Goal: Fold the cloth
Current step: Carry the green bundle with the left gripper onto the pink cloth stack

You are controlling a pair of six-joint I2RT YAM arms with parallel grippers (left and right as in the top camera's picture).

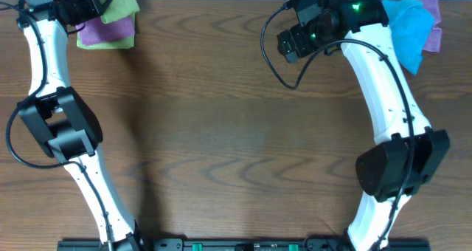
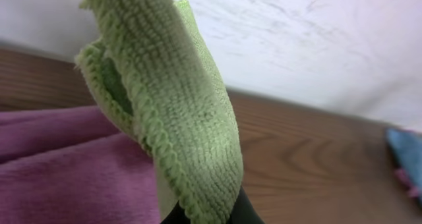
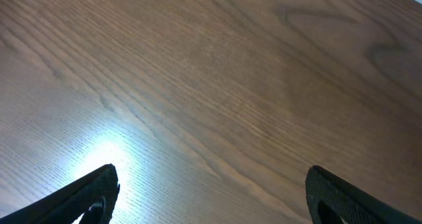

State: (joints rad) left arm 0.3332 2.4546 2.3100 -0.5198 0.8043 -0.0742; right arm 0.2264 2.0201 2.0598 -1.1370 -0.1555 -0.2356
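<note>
The cloth (image 1: pixel 119 3), lime yellow-green and towel-like, is at the table's far left corner, bunched and lifted above a purple cloth (image 1: pixel 108 31). My left gripper (image 1: pixel 98 7) is shut on the cloth's edge. In the left wrist view the cloth (image 2: pixel 173 112) hangs in a fold straight up from my left gripper (image 2: pixel 206 215), hiding most of the fingers. My right gripper (image 1: pixel 289 43) hovers over bare wood at the far right, away from the cloth. In the right wrist view my right gripper (image 3: pixel 211 199) stands open with nothing between its fingertips (image 3: pixel 99 188).
The purple cloth (image 2: pixel 66 165) lies flat under the lifted one, with a pale green edge (image 1: pixel 99 46) showing below it. A bright blue cloth (image 1: pixel 408 26) on another purple one (image 1: pixel 435 18) sits at the far right corner. A white wall (image 2: pixel 297 46) rises behind the table's back edge.
</note>
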